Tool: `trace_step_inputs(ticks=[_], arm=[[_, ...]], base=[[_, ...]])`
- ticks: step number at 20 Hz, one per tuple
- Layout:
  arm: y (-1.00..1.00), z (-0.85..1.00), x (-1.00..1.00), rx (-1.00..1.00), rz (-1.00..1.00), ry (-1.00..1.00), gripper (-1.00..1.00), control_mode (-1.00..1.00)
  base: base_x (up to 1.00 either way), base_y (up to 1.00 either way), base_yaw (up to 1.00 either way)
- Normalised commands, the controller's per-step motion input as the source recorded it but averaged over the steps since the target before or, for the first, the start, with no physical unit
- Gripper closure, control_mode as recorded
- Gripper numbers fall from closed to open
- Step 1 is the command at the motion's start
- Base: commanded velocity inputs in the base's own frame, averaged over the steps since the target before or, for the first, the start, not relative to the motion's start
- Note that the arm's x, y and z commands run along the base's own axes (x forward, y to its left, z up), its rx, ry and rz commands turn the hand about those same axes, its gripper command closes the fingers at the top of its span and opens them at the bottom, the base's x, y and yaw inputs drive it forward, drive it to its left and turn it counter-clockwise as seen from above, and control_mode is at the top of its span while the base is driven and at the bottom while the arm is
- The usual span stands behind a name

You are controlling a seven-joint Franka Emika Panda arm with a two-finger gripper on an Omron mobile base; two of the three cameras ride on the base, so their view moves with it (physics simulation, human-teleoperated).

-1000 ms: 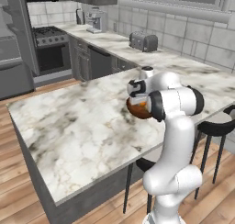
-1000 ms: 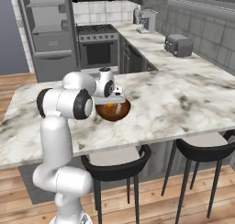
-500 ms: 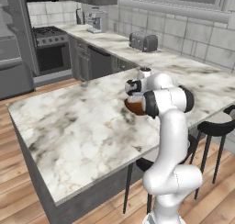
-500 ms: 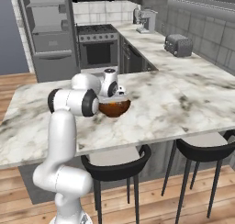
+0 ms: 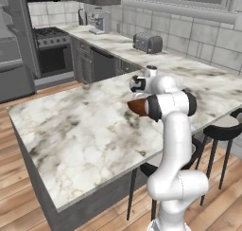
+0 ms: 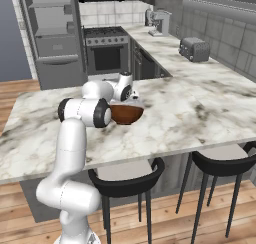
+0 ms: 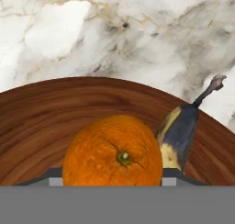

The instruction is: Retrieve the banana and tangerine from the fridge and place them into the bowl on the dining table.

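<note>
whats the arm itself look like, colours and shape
A glossy white arm of rounded tubular links, with dark grey rings at its joints and a bulbous white base. The hand end is white with dark round caps. No cables or markings show.

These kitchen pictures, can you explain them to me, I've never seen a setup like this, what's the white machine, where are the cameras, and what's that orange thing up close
It is a computer-rendered kitchen. The white machine is a robot arm on a base that can drive. Two pictures come from cameras on that base, behind the arm to its left and right, looking over it at the same scene. The third comes from a camera on the arm's hand, looking along its gripper.

The arm reaches over a marble dining table to a reddish-brown bowl. Black stools stand at the table's edge. Behind are a range, a toaster on the wall counter and a grey fridge.

The orange thing is a tangerine, seen from just above. It sits in the bowl beside a banana with dark patches. The pictures do not show whether the gripper holds the tangerine or has let go.
</note>
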Motion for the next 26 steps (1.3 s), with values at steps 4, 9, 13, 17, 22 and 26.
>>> trace_step_inputs(ticks=[4,9,13,17,22,26], arm=[[-0.06,0.01,-0.71,0.09,0.09,-0.20,-1.00,-1.00],[-0.01,0.13,-0.98,0.06,0.07,-0.23,-1.00,-1.00],[0.00,0.30,-1.00,0.05,0.05,-0.24,-1.00,-1.00],[-0.08,0.89,-1.00,0.10,0.01,-0.35,-1.00,-1.00],[-0.01,1.00,-1.00,0.08,0.01,-0.31,-1.00,-1.00],[0.00,0.92,-1.00,0.01,0.01,-0.06,-1.00,-1.00]], base=[[0.00,0.00,0.00],[0.00,0.00,0.00],[0.00,0.00,0.00],[0.00,0.00,0.00],[0.00,0.00,0.00],[0.00,0.00,0.00]])
